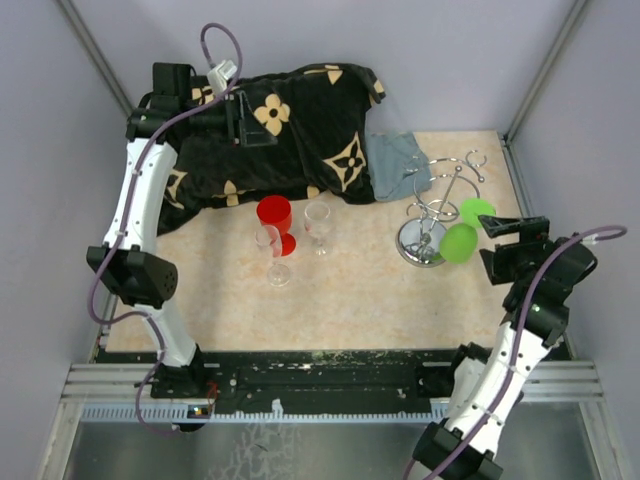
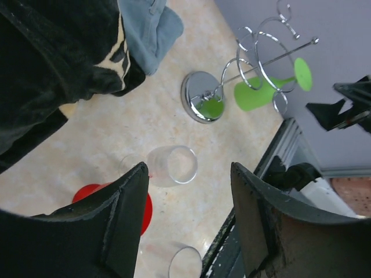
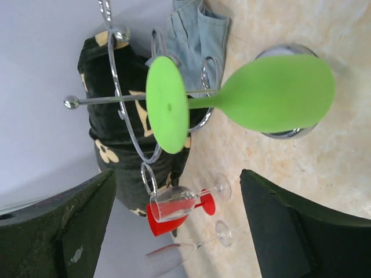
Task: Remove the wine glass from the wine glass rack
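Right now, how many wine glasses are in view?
4. One green glass hangs bowl-down on the rack. A red glass, a near clear glass and a far clear glass stand on the table to its left. The dark cloth could hide more.

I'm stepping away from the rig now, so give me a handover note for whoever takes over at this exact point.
Left gripper: open, empty, over the black cloth, far from the job.
Right gripper: open, empty, fingers facing the green wine glass, not touching it.
The wine glass hangs bowl-down on the wine glass rack, on the right side of the table.
Done: nothing removed.
Left: close on the glass, slide it off the loop.
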